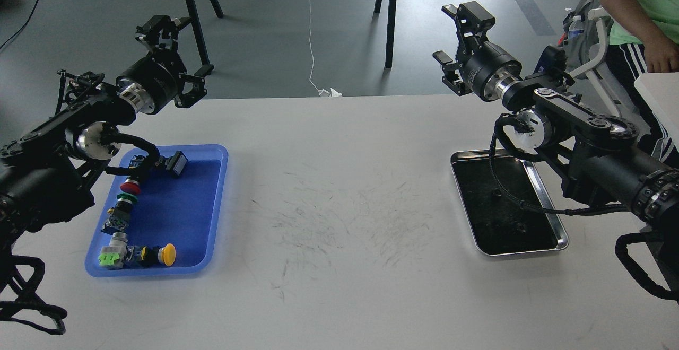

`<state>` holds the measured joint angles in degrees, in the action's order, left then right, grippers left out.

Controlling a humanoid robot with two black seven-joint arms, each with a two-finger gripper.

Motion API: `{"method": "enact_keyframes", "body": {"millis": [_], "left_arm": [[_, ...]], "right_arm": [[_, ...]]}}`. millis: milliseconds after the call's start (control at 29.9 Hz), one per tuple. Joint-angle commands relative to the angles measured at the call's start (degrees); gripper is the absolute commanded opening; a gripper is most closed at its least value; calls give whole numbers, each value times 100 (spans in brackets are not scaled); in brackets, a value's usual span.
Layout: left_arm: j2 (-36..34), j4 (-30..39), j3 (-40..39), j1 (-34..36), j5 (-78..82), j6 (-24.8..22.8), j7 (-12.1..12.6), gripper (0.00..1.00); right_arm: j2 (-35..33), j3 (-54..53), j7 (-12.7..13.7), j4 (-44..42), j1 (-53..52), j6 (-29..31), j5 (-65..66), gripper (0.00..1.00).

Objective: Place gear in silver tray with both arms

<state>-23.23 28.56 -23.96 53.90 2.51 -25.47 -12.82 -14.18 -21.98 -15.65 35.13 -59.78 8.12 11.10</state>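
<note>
The silver tray lies on the right of the white table, its black floor showing. Two small dark pieces lie on that floor, too small to identify. No clear gear shows anywhere else. My left gripper is raised beyond the table's far left edge, above and behind the blue tray. Its fingers stand apart with nothing between them. My right gripper is raised beyond the far edge, up and left of the silver tray. It is open and empty. The right arm's hanging cable crosses the tray's right rim.
A blue plastic tray at the left holds several push buttons and switches, among them a yellow-capped one. A person in a green shirt stands at the far right. Black stand legs rise beyond the table.
</note>
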Motion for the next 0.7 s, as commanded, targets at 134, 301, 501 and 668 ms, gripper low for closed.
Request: {"method": "enact_keyframes", "body": {"millis": [134,301,501,668], "left_arm": [[-23,53,-21,-63,31,-2,-10,99],[-32,53,-83,-64,4,7,7,99],[12,18,-74,-46,4,69,25,99],[29,9,-57,-28,30,130,16,99]], "right_arm": [[12,-140,9,-6,11,-12,-108,97],[12,-140,9,-6,20,-56,-117,97],[30,-69,0,2,19,-257,-134,99],[30,-17,-70,73,11,-644,-56,99]]}}
